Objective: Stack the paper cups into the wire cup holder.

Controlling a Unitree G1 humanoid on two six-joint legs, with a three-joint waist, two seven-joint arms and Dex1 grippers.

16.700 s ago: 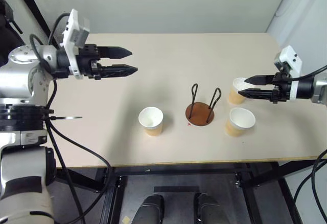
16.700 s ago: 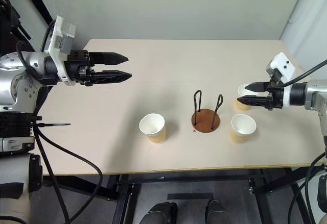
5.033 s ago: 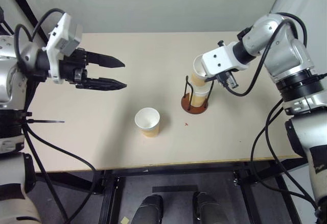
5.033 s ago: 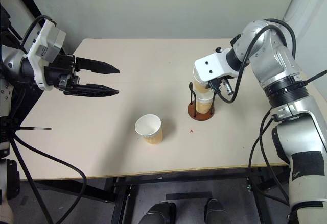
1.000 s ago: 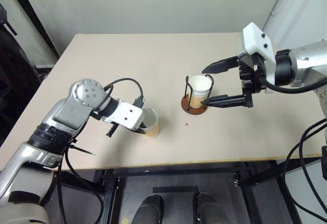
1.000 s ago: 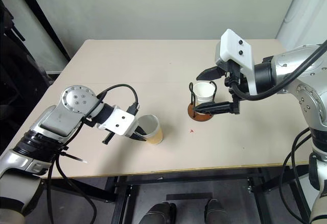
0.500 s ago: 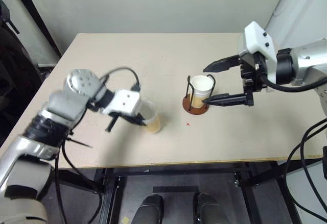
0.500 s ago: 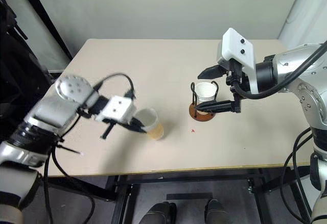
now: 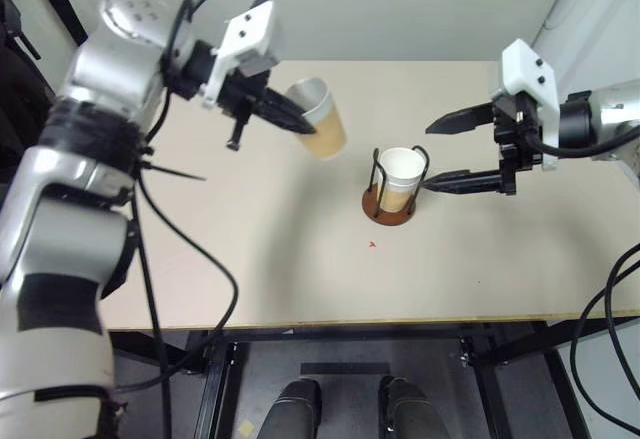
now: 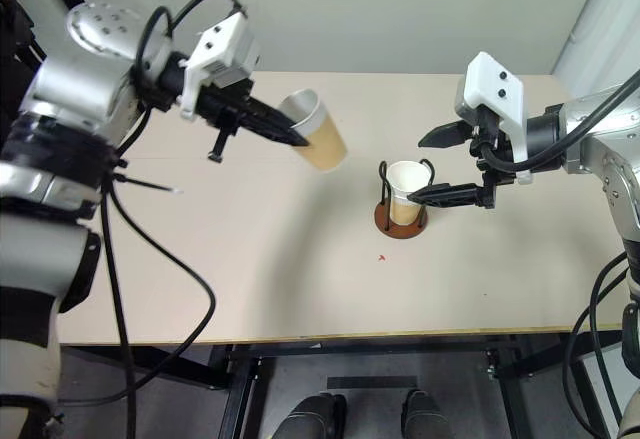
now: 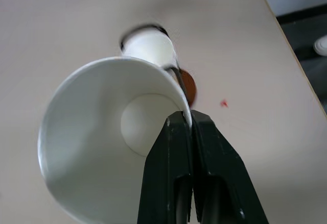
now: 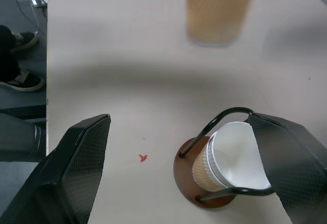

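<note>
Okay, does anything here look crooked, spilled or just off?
Nothing is spilled or damaged. The cup in the left gripper is tilted in the air, pinched at its rim. The stacked cups lean slightly in the wire cup holder. The right gripper is open beside the holder.

Pale beige table [image 9: 300, 259] on black metal frame [image 9: 220, 359]. Plain light wall [image 9: 400, 9] behind. Dark grey floor [image 9: 350, 399] beneath. Small red mark [image 9: 372, 244] on tabletop. Light even, shadows soft.

Two nested paper cups [image 9: 401, 171] in wire cup holder [image 9: 389, 205] — third cup [image 9: 318, 119] tilted, airborne.
</note>
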